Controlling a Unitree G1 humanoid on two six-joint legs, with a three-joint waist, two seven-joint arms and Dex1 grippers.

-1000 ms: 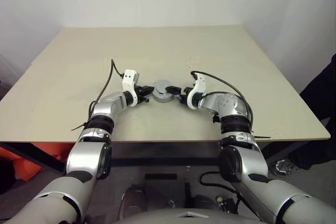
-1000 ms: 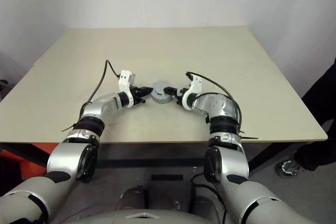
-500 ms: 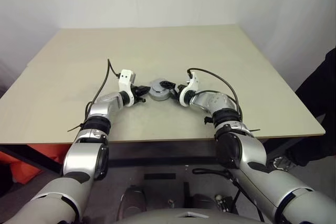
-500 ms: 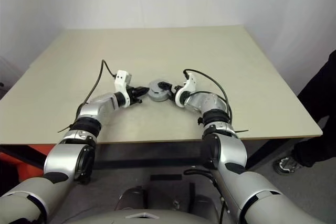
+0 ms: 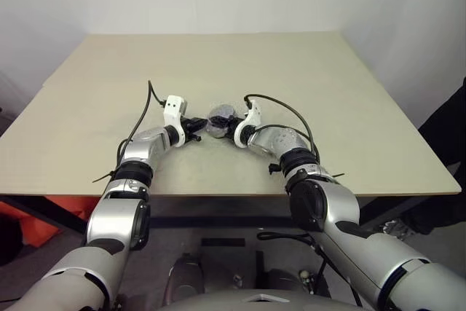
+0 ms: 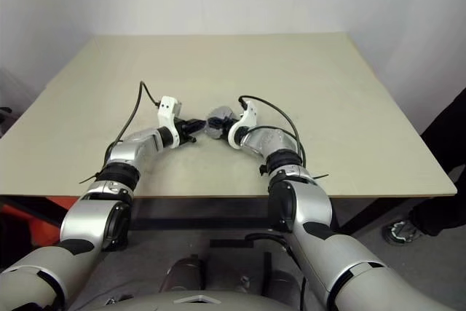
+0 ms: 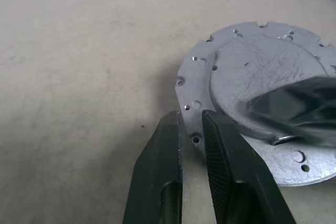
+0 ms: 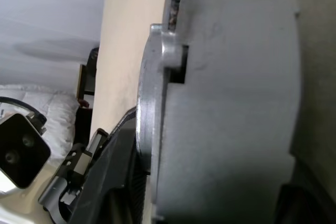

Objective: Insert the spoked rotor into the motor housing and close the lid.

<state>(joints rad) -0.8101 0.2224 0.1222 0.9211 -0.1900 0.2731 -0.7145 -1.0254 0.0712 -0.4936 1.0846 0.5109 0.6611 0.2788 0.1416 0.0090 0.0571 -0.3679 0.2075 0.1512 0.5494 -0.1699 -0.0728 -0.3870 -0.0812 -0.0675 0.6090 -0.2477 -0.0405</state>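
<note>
The grey motor housing [image 8: 231,103] rests mid-table with the notched dark grey lid [image 7: 252,72] seated on top. From the head, the stack [image 5: 219,114] is a small dark lump between both hands. My right gripper [image 5: 226,121] is closing on the motor housing; one finger [image 7: 294,108] lies across the lid's raised centre and the other is low by the housing's base. My left gripper [image 7: 191,116] is shut and empty, its tips touching the lid's rim from the left. The spoked rotor is hidden.
The beige table [image 5: 306,71] stretches well beyond the parts on all sides, with its front edge close to my arms. A person's dark clothing [image 5: 455,129] shows past the table's right edge. Something orange [image 5: 29,216] lies under the left side.
My right gripper moved left and forward onto the stack and its fingers closed in around it. My left gripper stayed put. The head camera shifted slightly.
</note>
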